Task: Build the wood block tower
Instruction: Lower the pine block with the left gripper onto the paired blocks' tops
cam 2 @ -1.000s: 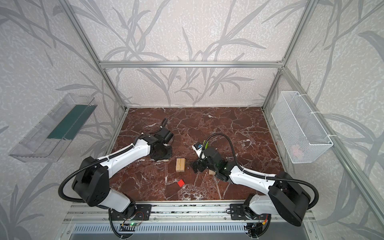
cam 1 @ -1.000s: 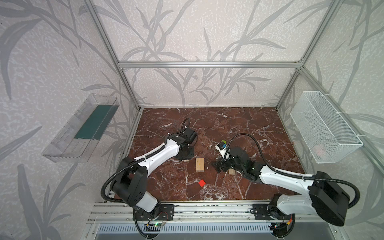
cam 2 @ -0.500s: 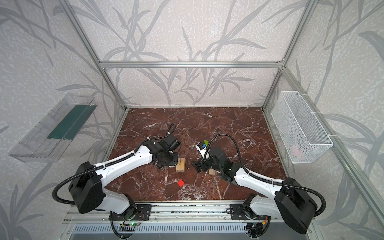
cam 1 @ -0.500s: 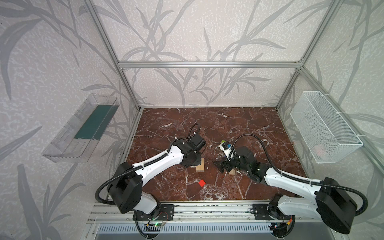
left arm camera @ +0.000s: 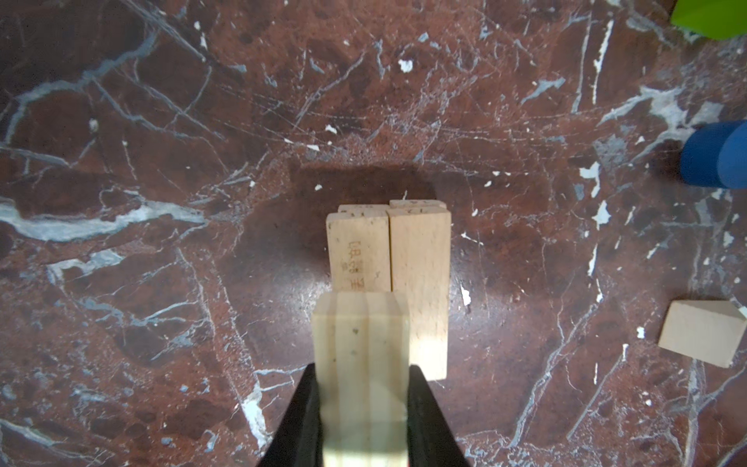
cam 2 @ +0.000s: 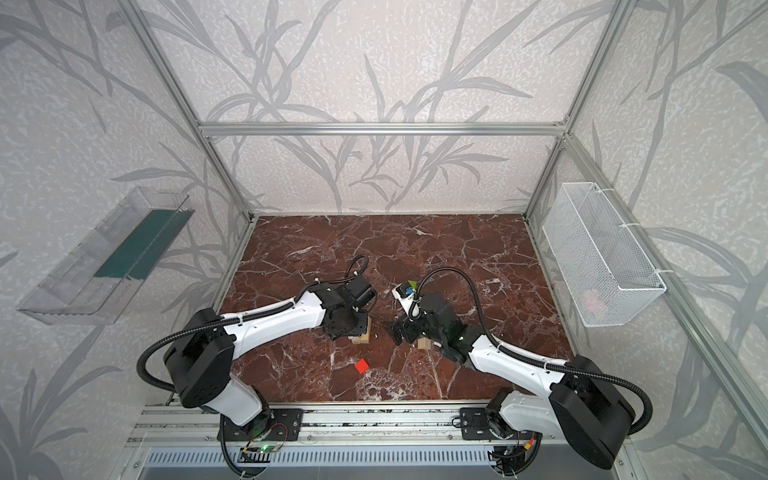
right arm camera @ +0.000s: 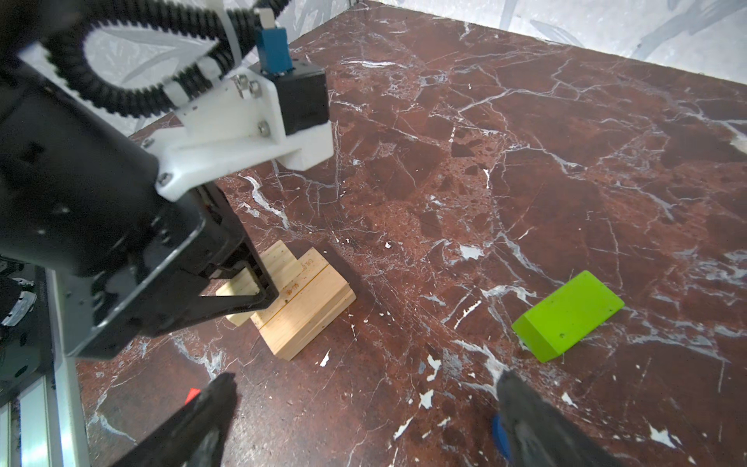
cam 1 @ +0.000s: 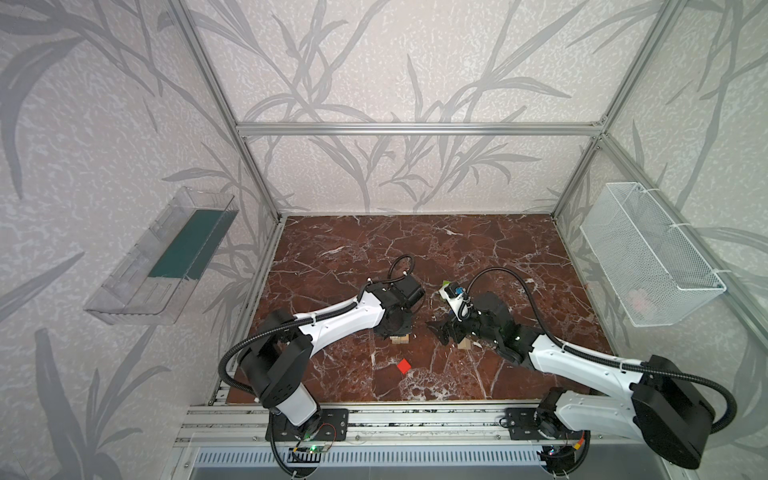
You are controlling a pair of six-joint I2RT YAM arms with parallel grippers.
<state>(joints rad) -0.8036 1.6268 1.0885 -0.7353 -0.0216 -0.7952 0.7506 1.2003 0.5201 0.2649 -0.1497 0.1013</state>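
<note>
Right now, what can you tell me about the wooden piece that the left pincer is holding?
The held plank is a pale, unpainted oblong of wood with fine grain lines running along its length and a square-cut end. The left pincer is shut on it, with a black finger pressed on each long side. It lies roughly level, low over the stack of planks, above part of that stack's upper layer. Whether it touches the stack cannot be told.

Left arm (right arm camera: pixel 81 202) crowds the plank stack (right arm camera: pixel 307 311) — bare floor (right arm camera: pixel 444 283) lies open toward the green oblong (right arm camera: pixel 566 319).
</note>
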